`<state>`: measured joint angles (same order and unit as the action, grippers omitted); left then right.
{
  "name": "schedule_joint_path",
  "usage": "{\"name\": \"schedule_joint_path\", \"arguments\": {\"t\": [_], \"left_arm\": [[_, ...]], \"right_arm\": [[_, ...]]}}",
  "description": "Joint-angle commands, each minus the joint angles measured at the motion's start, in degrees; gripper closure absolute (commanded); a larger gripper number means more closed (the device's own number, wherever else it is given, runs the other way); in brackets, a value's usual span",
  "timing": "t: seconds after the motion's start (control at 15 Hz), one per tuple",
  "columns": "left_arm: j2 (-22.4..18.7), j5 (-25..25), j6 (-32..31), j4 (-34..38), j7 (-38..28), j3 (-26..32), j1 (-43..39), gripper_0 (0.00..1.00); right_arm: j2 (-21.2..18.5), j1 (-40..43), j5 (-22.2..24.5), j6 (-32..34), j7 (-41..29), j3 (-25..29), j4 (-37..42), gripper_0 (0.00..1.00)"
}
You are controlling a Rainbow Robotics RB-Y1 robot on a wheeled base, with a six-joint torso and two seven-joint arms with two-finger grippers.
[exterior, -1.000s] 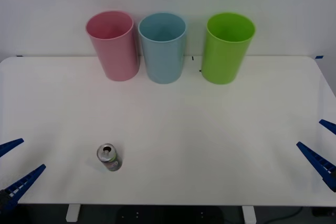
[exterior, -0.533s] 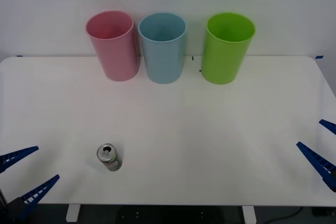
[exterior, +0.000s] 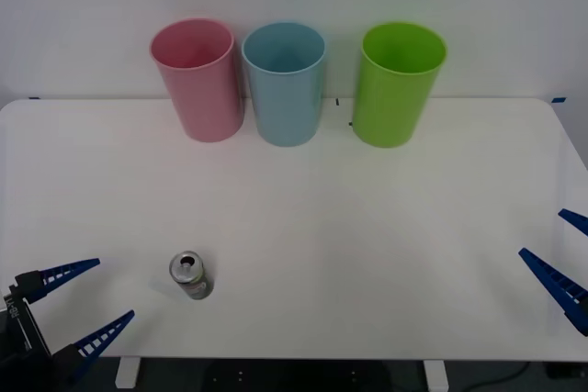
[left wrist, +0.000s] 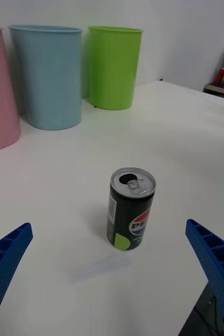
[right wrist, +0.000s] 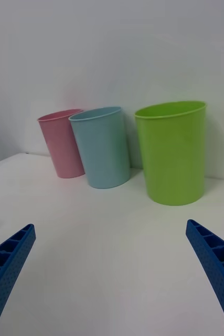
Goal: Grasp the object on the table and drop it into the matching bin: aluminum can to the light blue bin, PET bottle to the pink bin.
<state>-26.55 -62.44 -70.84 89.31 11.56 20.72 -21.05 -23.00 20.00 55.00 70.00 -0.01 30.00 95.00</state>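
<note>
A small aluminum can (exterior: 191, 274) with a dark label stands upright near the front left of the white table (exterior: 367, 227); the left wrist view shows the can (left wrist: 131, 215) straight ahead, its open top silver. My left gripper (exterior: 84, 305) is open at the table's front left corner, a short way left of the can, with nothing between its fingers. At the back stand the pink bin (exterior: 198, 80) and, right of it, the light blue bin (exterior: 286, 84). My right gripper (exterior: 560, 254) hangs open at the table's right edge, far from the can.
A lime green bin (exterior: 397, 84) stands right of the light blue bin at the back, close to the wall. In the right wrist view the three bins line up: pink bin (right wrist: 63, 143), light blue bin (right wrist: 102, 146), green bin (right wrist: 173, 152). Bare tabletop lies between can and bins.
My left gripper has moved right and forward along the front edge, closing in on the can. The can, the bins and the right gripper have not moved.
</note>
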Motion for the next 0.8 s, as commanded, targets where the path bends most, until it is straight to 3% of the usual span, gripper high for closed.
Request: {"name": "schedule_joint_path", "arguments": {"t": [0.07,0.4,0.8], "left_arm": [[0.0,0.4,0.2,-4.9,3.8,-2.0,3.0,0.00],[0.9,1.5,0.7,-12.4,10.2,-5.4,7.5,0.00],[7.3,-2.2,1.9,-12.4,12.3,-5.3,8.9,0.00]], "right_arm": [[0.0,0.0,0.0,0.0,0.0,0.0,0.0,0.00],[0.0,0.0,0.0,0.0,0.0,0.0,0.0,0.00],[0.0,0.0,0.0,0.0,0.0,0.0,0.0,0.00]]}}
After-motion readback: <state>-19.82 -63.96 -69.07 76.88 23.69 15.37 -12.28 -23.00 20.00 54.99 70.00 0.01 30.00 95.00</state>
